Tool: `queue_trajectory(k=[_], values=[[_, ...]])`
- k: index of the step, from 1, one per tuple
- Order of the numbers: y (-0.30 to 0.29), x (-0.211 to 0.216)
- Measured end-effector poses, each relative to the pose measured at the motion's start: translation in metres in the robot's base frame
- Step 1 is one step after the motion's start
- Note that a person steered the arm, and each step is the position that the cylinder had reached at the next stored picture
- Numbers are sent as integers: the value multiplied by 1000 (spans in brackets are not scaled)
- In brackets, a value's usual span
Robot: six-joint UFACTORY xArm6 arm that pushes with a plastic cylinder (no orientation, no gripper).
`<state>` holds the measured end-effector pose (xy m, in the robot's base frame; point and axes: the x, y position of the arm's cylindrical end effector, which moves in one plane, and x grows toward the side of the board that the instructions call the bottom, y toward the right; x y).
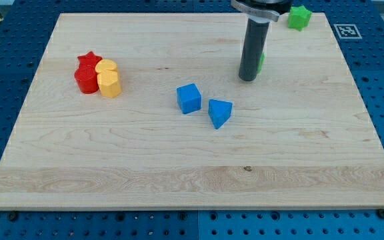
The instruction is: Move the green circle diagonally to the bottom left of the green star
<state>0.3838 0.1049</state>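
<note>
The green star [299, 17] sits at the view's top right, near the board's top edge. The green circle [262, 62] shows only as a thin green sliver; my dark rod hides most of it. My tip [248, 79] rests on the wooden board [179, 173], touching or very close to the green circle's left side. The green circle lies below and to the left of the green star, with a gap between them.
A blue cube [189, 98] and a blue triangular block [220, 113] lie below and left of my tip. At the view's left, a red star [89, 61], another red block [84, 80] and two yellow blocks [109, 79] are bunched together. A fiducial tag [346, 31] sits off the board's top right corner.
</note>
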Motion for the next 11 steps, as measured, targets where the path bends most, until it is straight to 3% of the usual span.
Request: queue_trajectory(k=[5,8,11], values=[[45,0],[30,9],[17,-30]])
